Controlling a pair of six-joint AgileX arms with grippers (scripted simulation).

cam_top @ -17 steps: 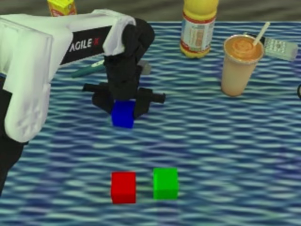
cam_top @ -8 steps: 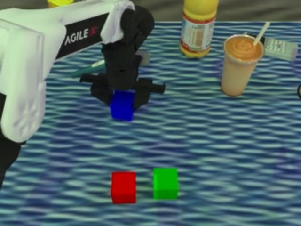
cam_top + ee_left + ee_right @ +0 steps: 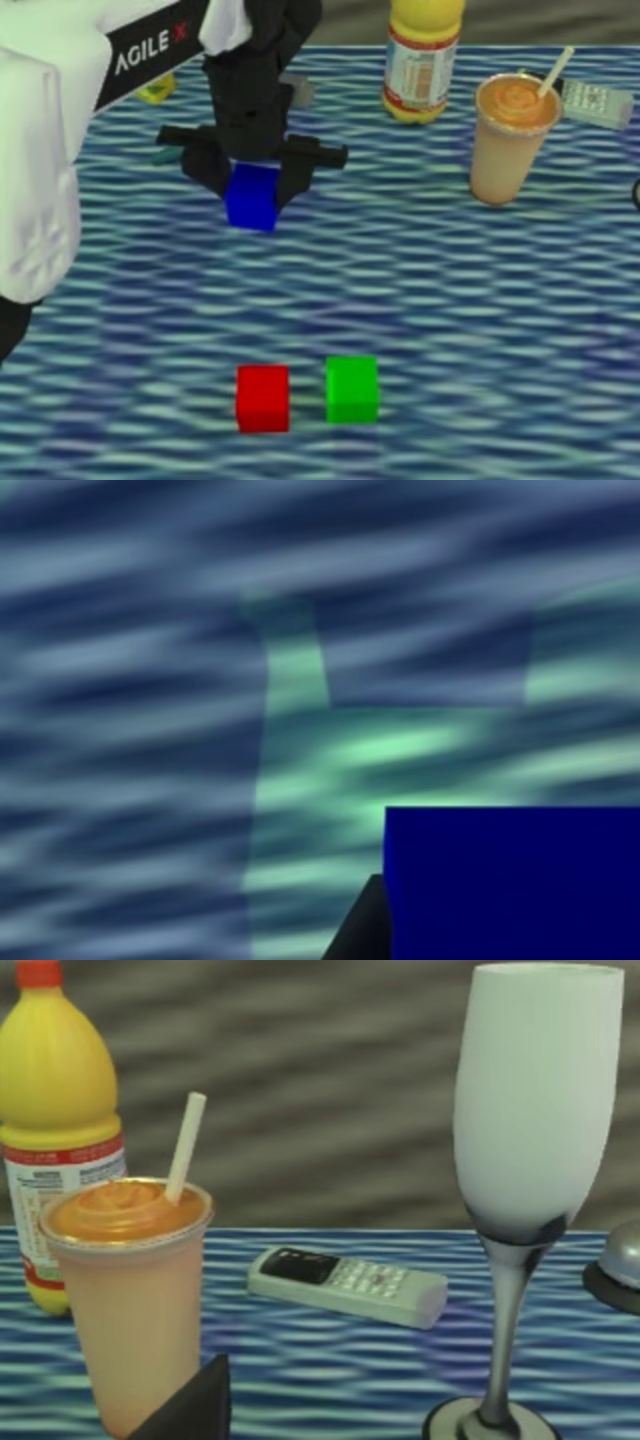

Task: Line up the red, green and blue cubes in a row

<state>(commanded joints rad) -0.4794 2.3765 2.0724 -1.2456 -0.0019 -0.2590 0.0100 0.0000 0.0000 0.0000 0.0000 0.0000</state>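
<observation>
My left gripper (image 3: 253, 190) hangs over the back left of the table, shut on the deep blue cube (image 3: 252, 197), which it holds clear of the cloth. In the left wrist view the blue cube (image 3: 510, 880) fills the lower corner beside one dark fingertip (image 3: 365, 925). The red cube (image 3: 263, 398) and the green cube (image 3: 352, 389) sit side by side near the front edge, a small gap between them. My right arm is outside the top view. Its wrist view shows only one dark fingertip (image 3: 195, 1405), set wide, with nothing held.
A yellow bottle (image 3: 424, 55), an orange drink cup with a straw (image 3: 512, 135) and a remote (image 3: 597, 102) stand at the back right. A wine glass (image 3: 530, 1110) and a bell (image 3: 620, 1270) are near the right gripper. A yellow carton (image 3: 155, 90) lies behind the left arm.
My left gripper has risen and drifted toward the back left with the blue cube in it. The red and green cubes have not moved.
</observation>
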